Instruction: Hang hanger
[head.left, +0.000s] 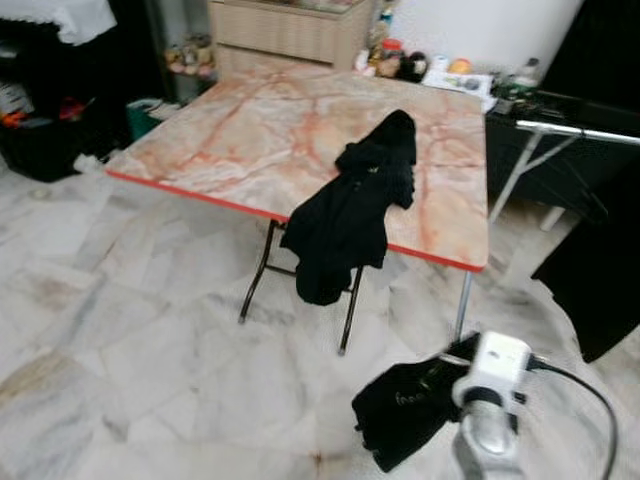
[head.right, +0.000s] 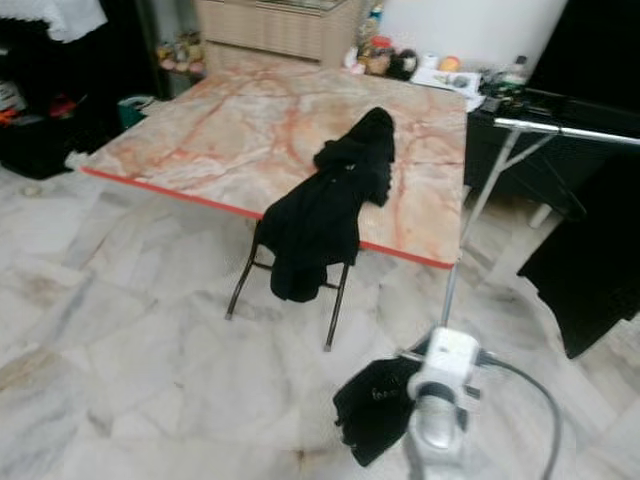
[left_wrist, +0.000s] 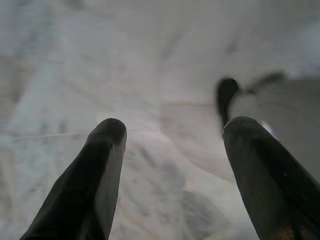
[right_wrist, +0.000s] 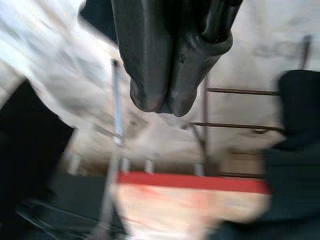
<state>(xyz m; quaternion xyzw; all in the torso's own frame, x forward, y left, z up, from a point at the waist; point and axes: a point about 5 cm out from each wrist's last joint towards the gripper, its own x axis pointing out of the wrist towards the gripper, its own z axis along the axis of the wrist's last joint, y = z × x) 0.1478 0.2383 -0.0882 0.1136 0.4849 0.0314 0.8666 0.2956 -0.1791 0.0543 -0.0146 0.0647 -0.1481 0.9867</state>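
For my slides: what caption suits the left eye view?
Black garment draped over the marble-patterned folding table; right arm carries dark cloth low.

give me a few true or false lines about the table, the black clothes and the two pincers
1. A black garment lies on the marble-patterned table and hangs over its near red edge. True.
2. The table stands on a carpet. False: it stands on a pale marble-tiled floor.
3. The right pincer has its fingers pressed together. True.
4. The left pincer is shut on a hanger. False: its fingers stand apart over the floor, with nothing between them.
5. The right arm is low on the right, with a second dark garment beside it. True.
6. The garment on the table is white. False: it is black.
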